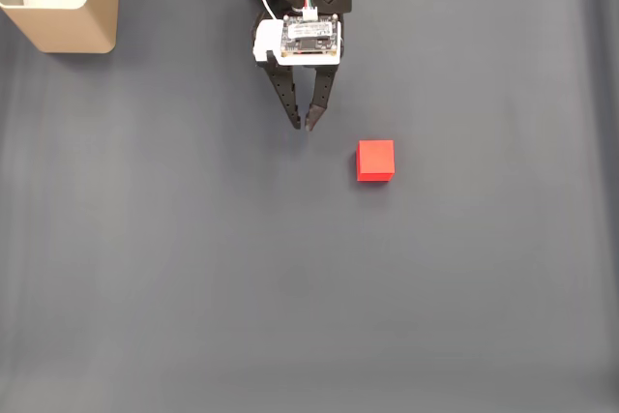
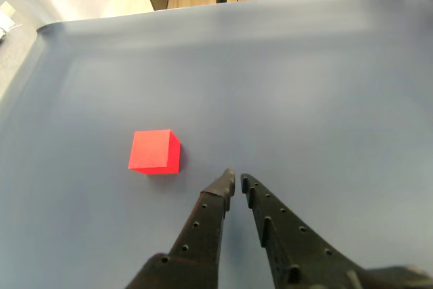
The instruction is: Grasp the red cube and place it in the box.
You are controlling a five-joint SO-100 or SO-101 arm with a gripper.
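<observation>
Item: red cube (image 1: 375, 160), resting on the grey mat (image 1: 193, 287) near its middle, untouched. Item: box (image 1: 60, 2), at the mat's far-left corner in the fixed view, well apart. Item: gripper (image 1: 303, 126), fingertips nearly pressed together, holding nothing, near the cube but off to one side. You should spread the jaws first, centre them over the cube, square to its faces, then descend.

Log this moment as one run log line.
gripper: shut, empty, above mat | red cube: on mat, apart from gripper, ungrasped | box: fixed view top-left corner, no cube visible inside | stage: pre-grasp
</observation>
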